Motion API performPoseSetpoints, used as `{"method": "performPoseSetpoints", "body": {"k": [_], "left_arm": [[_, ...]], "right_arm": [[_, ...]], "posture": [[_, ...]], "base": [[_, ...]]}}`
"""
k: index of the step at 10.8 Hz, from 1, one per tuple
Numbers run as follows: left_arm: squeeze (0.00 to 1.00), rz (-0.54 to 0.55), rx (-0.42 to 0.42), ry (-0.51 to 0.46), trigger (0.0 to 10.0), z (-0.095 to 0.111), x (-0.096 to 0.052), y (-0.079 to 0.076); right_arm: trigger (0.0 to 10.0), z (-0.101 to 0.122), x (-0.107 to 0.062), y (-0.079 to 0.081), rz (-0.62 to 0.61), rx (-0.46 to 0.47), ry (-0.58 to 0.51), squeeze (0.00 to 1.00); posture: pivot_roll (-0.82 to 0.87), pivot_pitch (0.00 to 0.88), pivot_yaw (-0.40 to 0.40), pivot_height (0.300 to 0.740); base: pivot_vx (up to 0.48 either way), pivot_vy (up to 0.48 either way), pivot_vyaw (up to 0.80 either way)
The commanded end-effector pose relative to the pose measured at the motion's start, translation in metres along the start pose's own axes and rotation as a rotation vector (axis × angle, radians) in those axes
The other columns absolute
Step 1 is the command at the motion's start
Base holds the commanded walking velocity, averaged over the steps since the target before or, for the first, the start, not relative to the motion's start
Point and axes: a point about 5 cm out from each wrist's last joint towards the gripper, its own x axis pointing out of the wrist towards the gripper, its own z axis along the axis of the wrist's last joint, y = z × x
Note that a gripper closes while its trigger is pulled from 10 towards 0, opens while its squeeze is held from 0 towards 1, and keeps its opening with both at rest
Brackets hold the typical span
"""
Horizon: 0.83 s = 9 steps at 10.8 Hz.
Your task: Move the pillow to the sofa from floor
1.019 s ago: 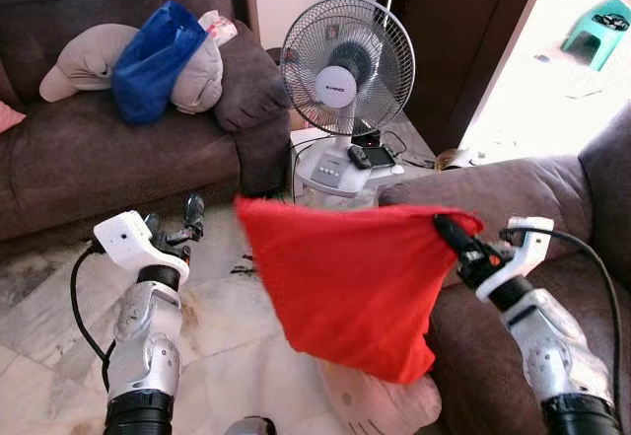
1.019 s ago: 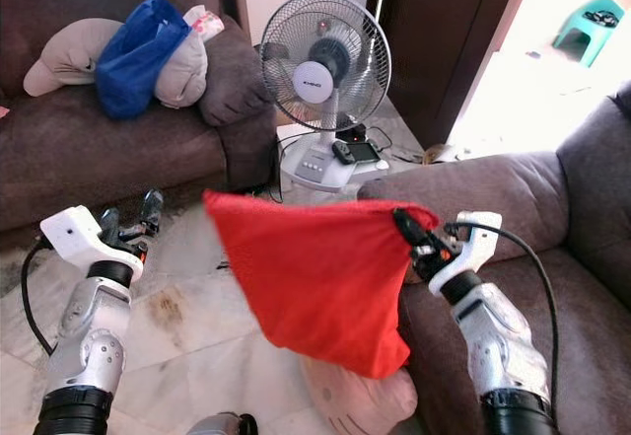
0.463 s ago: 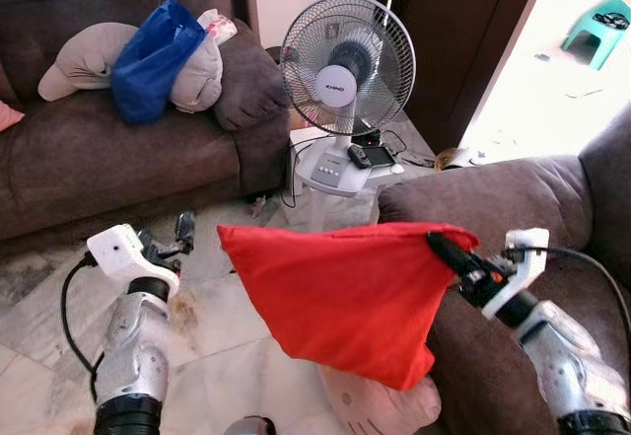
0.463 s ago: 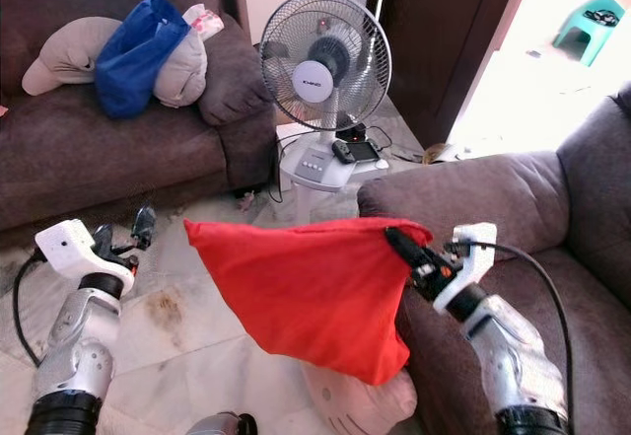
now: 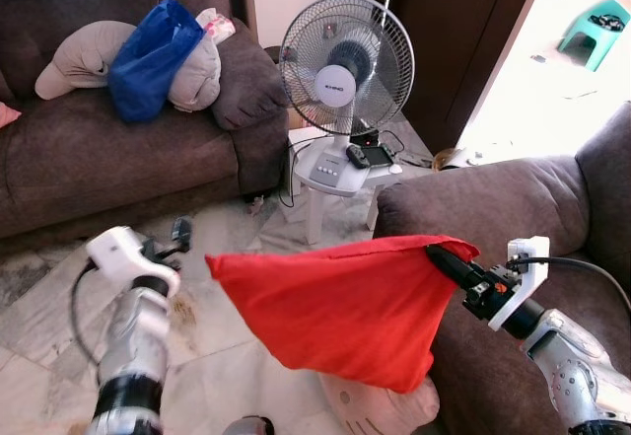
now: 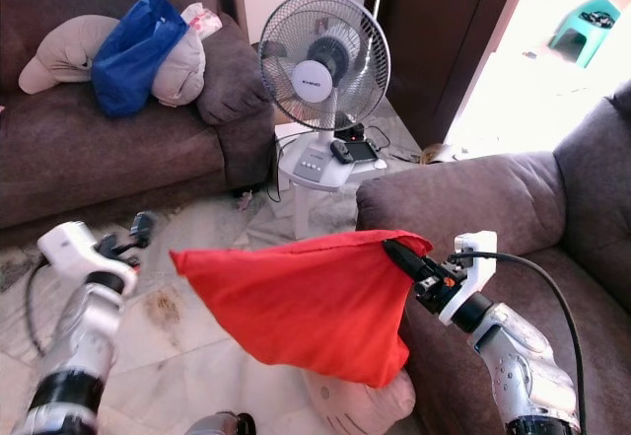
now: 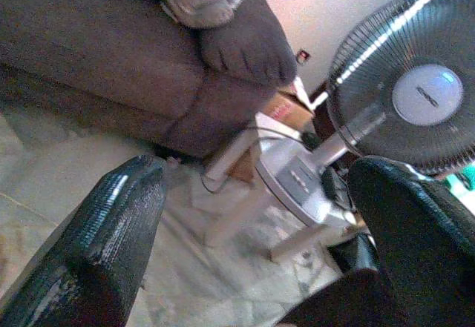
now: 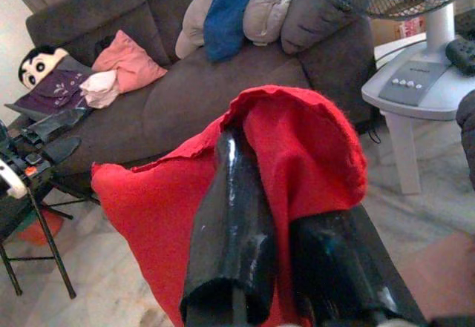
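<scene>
With the right gripper (image 5: pixel 444 258) pinching a corner of the red pillow (image 5: pixel 340 302) aloft and the left gripper (image 5: pixel 175 233) spread empty, the carry seems underway; next it needs swinging over the sofa (image 5: pixel 513 198) seat.

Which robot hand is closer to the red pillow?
The right. The right gripper has its fingers shut on a corner of the red pillow, holding it above the floor. The left gripper hangs apart from it, open, off the pillow's far corner, holding nothing.

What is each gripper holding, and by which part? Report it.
The right gripper pinches the red pillow by its upper corner. The left gripper is open, holding nothing.
</scene>
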Motion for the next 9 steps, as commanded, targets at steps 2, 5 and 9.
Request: {"method": "performPoseSetpoints", "body": {"k": [2, 5, 9], "left_arm": [[0.0, -0.066, -0.037, 0.108, 10.0, -0.017, 0.003, -0.005], [0.0, -0.122, -0.01, 0.147, 10.0, -0.028, -0.005, -0.01], [0.0, -0.118, -0.039, 0.215, 10.0, -0.041, 0.0, -0.01]], "right_arm": [[10.0, 0.013, -0.003, 0.0, 0.001, -0.041, -0.031, 0.0], [10.0, 0.014, -0.003, 0.001, -0.001, -0.043, -0.032, 0.0], [10.0, 0.017, -0.001, -0.001, -0.011, -0.053, -0.033, 0.0]], "posture": [[0.09, 0.022, -0.064, 0.74], [0.1, 0.022, -0.068, 0.74], [0.08, 0.032, -0.073, 0.74]], "base": [[0.0, 0.0, 0.0], [0.0, 0.0, 0.0], [0.0, 0.0, 0.0]]}}
